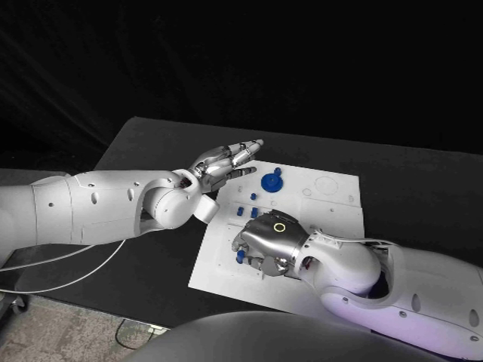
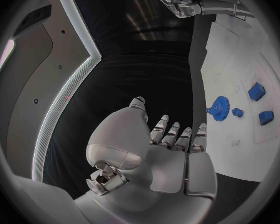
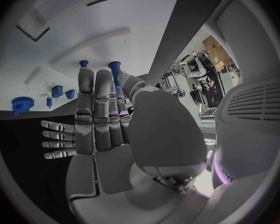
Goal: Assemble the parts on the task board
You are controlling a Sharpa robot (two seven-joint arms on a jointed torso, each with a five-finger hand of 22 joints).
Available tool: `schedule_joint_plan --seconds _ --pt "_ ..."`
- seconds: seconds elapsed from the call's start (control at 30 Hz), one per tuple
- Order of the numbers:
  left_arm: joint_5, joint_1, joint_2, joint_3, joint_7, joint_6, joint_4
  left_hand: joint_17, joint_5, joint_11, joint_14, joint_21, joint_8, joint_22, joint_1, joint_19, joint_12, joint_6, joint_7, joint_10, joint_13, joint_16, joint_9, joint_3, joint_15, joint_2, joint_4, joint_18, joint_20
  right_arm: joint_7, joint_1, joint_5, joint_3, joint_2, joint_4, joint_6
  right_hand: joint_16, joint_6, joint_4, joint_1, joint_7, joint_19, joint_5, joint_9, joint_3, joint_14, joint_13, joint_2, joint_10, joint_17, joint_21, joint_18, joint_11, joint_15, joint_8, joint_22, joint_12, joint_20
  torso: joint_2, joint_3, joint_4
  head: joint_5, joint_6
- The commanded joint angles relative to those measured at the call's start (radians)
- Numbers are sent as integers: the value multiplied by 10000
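Note:
The white task board (image 1: 329,219) lies mid-table. On its far part sit a blue gear (image 1: 272,181) and small blue blocks (image 1: 247,212). My right hand (image 1: 270,241) hovers palm down over the board's near left part, with a slim blue peg (image 3: 115,70) pinched between thumb and a finger. A second blue peg (image 3: 84,63) stands just past the fingertips. My left hand (image 1: 226,161) hovers above the board's far left corner, fingers straight and apart, holding nothing. The left wrist view shows the gear (image 2: 219,107), a small peg (image 2: 237,112) and two blocks (image 2: 256,91).
The black table (image 1: 143,151) runs wide around the board, with bare surface to the left and behind. A white cable (image 1: 56,264) hangs off the left arm near the table's left edge. The board's far right has only shallow outlines (image 1: 327,185).

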State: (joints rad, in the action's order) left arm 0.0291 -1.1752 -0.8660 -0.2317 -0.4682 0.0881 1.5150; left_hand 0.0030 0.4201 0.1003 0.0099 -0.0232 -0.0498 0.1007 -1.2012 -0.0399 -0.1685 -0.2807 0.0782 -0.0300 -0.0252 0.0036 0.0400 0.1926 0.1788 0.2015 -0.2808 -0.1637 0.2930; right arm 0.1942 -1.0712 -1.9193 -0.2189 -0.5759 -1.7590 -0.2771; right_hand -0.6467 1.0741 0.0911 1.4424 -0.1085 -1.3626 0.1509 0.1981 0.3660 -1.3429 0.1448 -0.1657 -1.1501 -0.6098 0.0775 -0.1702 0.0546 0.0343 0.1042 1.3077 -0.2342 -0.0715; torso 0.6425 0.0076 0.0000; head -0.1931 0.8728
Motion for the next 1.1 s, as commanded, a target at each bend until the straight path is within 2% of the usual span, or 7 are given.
schedule_joint_plan --seconds 0.03,0.17,0.5,0.73,0.83,0.93,1.1 --pt "15 9 18 4 -69 -218 -4 12 68 -76 0 -50 -45 -9 -39 -42 -41 -38 2 -16 -17 28 8 69 88 38 2 -60 1 -78 8 1 2 -50 -10 -322 -50 -62 -40 -19 51 47 1 -9 -6 67 45 71 103 -8 12 -93 -12 -2 -66 230 -93 19 -1 -1 4 -19 -2" --pt "15 9 -1 4 -88 -195 6 12 72 -77 1 -51 -48 -7 -42 -43 -40 -40 5 -16 -16 29 8 71 88 37 3 -59 0 -47 9 14 2 -157 -37 -474 -41 -501 -13 -77 57 73 -41 -96 -22 116 97 28 303 5 -1 -90 28 -15 -316 221 -137 8 5 1 2 -30 -2" --pt "17 9 -55 4 -234 -122 36 11 121 -30 -3 -48 -62 -19 -73 -42 -50 2 -103 -19 -18 27 -3 139 72 -61 24 -54 -4 164 -312 288 14 -1141 -651 -1496 13 -3811 579 30 439 229 -481 -922 -623 295 386 -157 865 120 -98 -110 138 -136 -420 159 -550 -110 13 -1 21 99 -2" --pt "256 9 -94 4 -633 31 56 14 -218 -84 6 -56 -113 -19 172 -59 -130 30 -273 -63 -28 33 -11 391 22 -176 -108 -75 -16 188 -1166 2273 17 -2395 -1446 -1796 -3 -3106 1086 -5 287 247 -867 -863 -888 305 524 -119 991 161 -113 -93 148 -217 -222 109 -787 -185 -3 2 2 231 -2" --pt "636 9 -90 4 -998 274 67 12 -367 -653 1 -56 -148 -35 331 -58 -325 70 -253 -234 -53 31 -21 537 -115 -180 -119 -113 -46 299 -1532 3974 16 -2943 -1644 -1557 7 -2618 1066 175 12 269 -845 -773 -892 354 804 -62 544 182 -116 -103 39 -207 14 85 -1328 -196 -16 1 -8 309 -2" --pt "1182 9 -85 4 -1411 649 91 -9 -422 -997 -51 -20 -160 -137 353 5 -394 145 -477 -372 -59 -4 -35 624 -421 -204 -117 -151 -171 627 -1821 5462 13 -3476 -1725 -921 -428 -1442 753 281 17 171 -650 -510 -1214 81 3264 -95 309 -77 -22 -16 -210 142 599 143 -4738 -77 -18 1 -4 404 -2" --pt "2323 10 -98 4 -1876 1341 115 -30 -417 -1385 -99 130 -210 -574 295 254 -301 72 -779 -468 -53 -36 -38 705 -825 -247 -115 -119 -474 1410 -2011 6510 6 -4122 -1706 303 -3391 -365 1570 -1053 69 14 289 -209 -1758 -463 8454 260 -398 -3205 592 -13 -266 -43 1156 341 -9500 -75 -13 2 -7 617 -2"
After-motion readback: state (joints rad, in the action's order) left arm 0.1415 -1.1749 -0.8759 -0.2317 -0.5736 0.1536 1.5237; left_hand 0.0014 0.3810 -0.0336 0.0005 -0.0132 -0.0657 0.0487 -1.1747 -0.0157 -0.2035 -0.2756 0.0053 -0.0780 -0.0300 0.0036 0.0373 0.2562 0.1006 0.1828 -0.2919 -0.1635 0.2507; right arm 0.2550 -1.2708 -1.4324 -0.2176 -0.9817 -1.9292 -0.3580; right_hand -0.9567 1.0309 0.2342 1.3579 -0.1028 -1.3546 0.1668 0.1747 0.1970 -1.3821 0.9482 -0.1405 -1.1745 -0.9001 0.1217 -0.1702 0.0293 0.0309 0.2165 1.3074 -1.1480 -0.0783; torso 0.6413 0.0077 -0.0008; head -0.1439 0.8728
